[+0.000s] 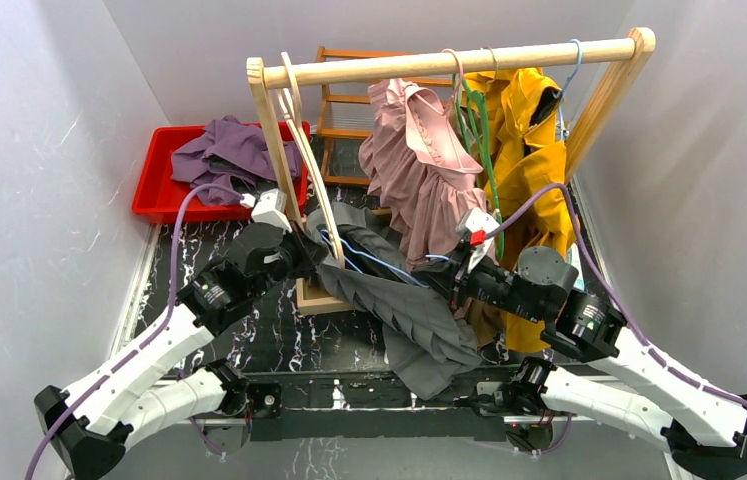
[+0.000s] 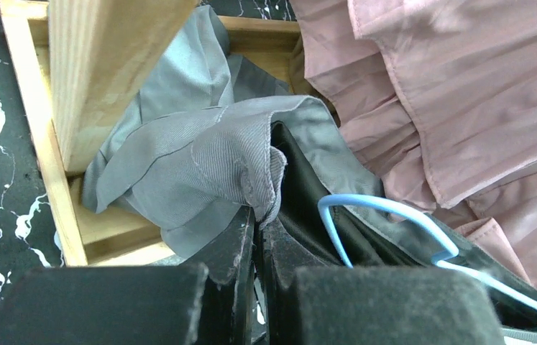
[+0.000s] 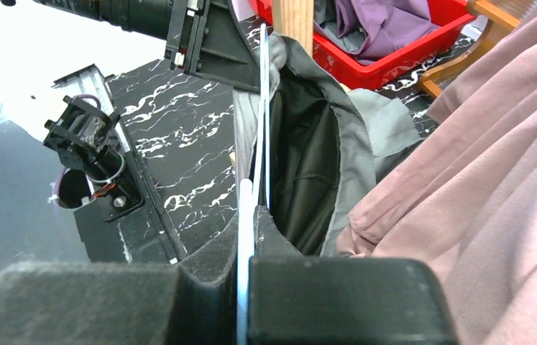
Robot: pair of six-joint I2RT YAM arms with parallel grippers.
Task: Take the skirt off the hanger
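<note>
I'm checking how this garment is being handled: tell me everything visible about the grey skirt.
The grey skirt is pleated fabric with a dark lining, crumpled and draped low across the foot of the wooden rack. A light blue hanger sits inside its waist. The left end effector pinches a fold of its waistband; the right end effector is shut on the hanger. A pink dress hangs against it.
</note>
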